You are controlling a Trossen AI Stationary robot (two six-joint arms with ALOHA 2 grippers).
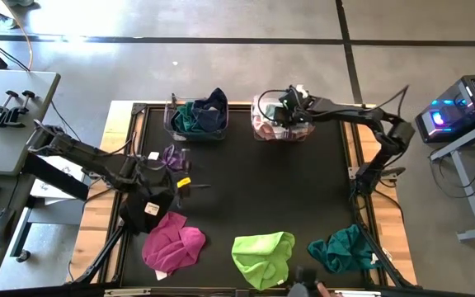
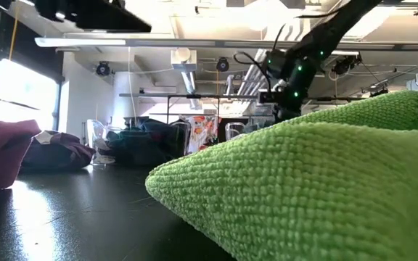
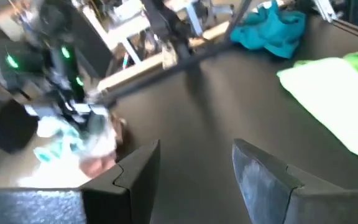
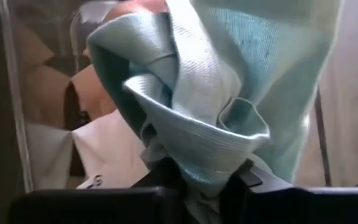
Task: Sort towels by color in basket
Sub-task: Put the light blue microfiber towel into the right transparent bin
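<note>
Presently the right gripper (image 4: pixel 207 186) pinches a ribbed, crumpled pale mint towel (image 4: pixel 229 93) over the clear basket (image 1: pixel 280 124). Left gripper (image 3: pixel 194 168) stands open above the black table (image 1: pixel 254 190).

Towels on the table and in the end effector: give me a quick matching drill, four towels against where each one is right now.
Towels:
1. magenta towel
2. lime towel
3. teal towel
4. mint towel

Places:
A. front right of the mat
B. held in the right end effector over the right bin
C. front left, beside the left end effector
D. front middle

Pairs: 1-C, 2-D, 3-A, 4-B
</note>
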